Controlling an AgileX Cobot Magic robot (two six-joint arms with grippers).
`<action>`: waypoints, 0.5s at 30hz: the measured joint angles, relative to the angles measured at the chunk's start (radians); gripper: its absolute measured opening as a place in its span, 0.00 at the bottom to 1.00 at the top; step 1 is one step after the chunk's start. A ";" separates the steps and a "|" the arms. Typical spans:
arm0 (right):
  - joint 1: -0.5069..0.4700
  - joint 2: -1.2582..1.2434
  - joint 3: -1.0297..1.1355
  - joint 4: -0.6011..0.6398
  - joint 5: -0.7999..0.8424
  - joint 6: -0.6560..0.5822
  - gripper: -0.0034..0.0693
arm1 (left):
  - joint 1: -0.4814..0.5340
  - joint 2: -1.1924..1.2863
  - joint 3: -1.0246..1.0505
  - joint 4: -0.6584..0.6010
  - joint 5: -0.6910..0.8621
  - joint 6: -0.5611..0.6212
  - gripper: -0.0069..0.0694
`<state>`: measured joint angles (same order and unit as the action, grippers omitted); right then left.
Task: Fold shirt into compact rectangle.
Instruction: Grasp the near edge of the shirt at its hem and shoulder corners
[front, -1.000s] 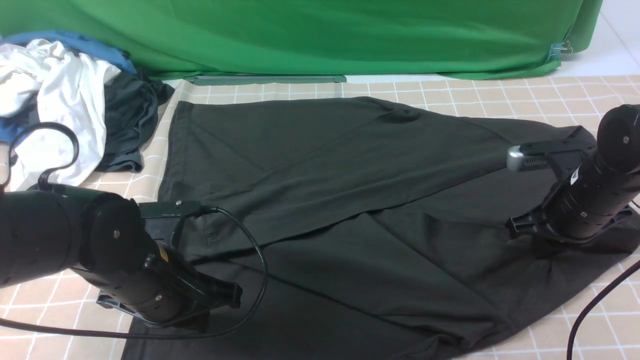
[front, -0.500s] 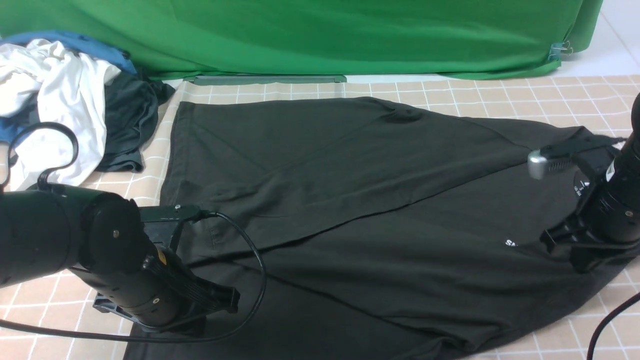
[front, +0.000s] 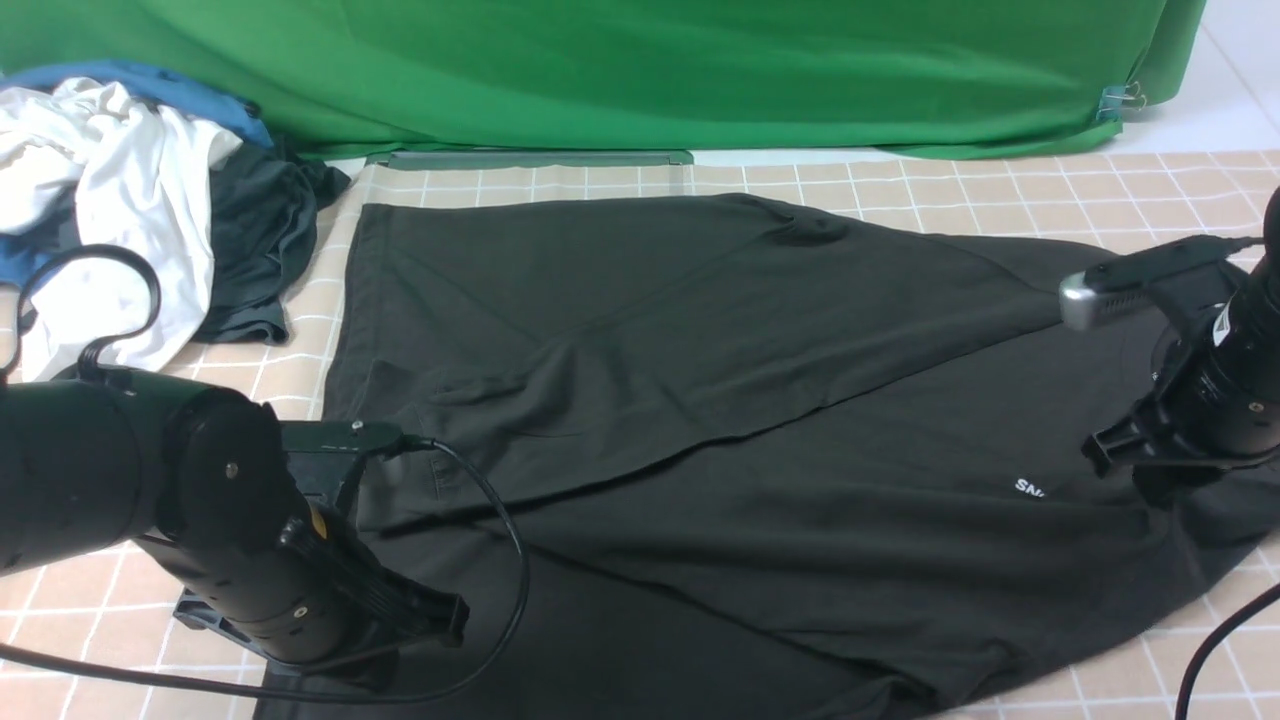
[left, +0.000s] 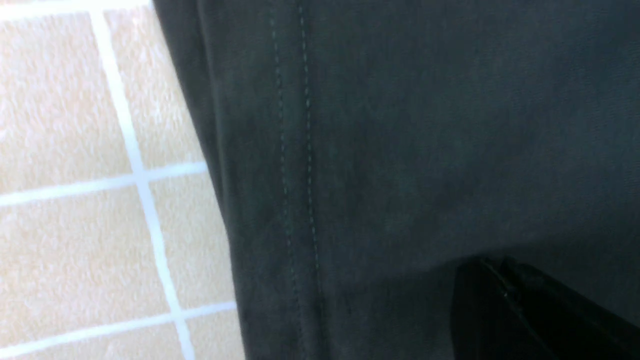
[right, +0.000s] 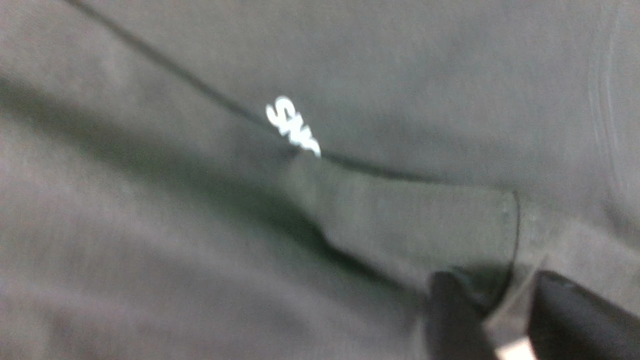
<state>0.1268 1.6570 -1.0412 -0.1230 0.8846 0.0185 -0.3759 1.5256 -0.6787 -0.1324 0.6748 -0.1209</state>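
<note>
Right gripper (right: 495, 287): fingers stood parted, low on the right side of the shirt (front: 700, 400), with a folded cloth edge lying in the gap.

Left gripper (left: 492, 272): fingers were closed together against the cloth beside the stitched hem (left: 295, 175), at the near left corner. Whether any cloth was pinched could not be told.

Shirt: black, it lay spread across the middle of the table cover (front: 1100, 180). One panel was folded diagonally over the body. The white print (front: 1030, 488) partly showed near the right gripper.

Table cover: beige, white grid.

Clothes at far left: a white garment (front: 120, 190), a blue one (front: 150, 85) and a dark grey one (front: 260, 240), the last just beside the shirt's far corner.

Backdrop (front: 640, 70): green, behind the table.
</note>
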 joint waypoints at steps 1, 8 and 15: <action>0.003 -0.002 -0.011 0.000 0.039 0.009 0.52 | 0.000 0.000 0.000 0.000 0.006 0.003 0.11; 0.112 -0.062 0.022 0.091 0.169 -0.036 0.61 | 0.000 -0.001 0.000 0.001 0.009 0.016 0.11; 0.273 -0.030 0.115 0.177 0.020 -0.102 0.68 | 0.000 -0.001 0.000 0.001 0.009 0.016 0.11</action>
<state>0.3994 1.6272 -0.9259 0.0539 0.9045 -0.0831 -0.3759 1.5245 -0.6787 -0.1317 0.6839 -0.1050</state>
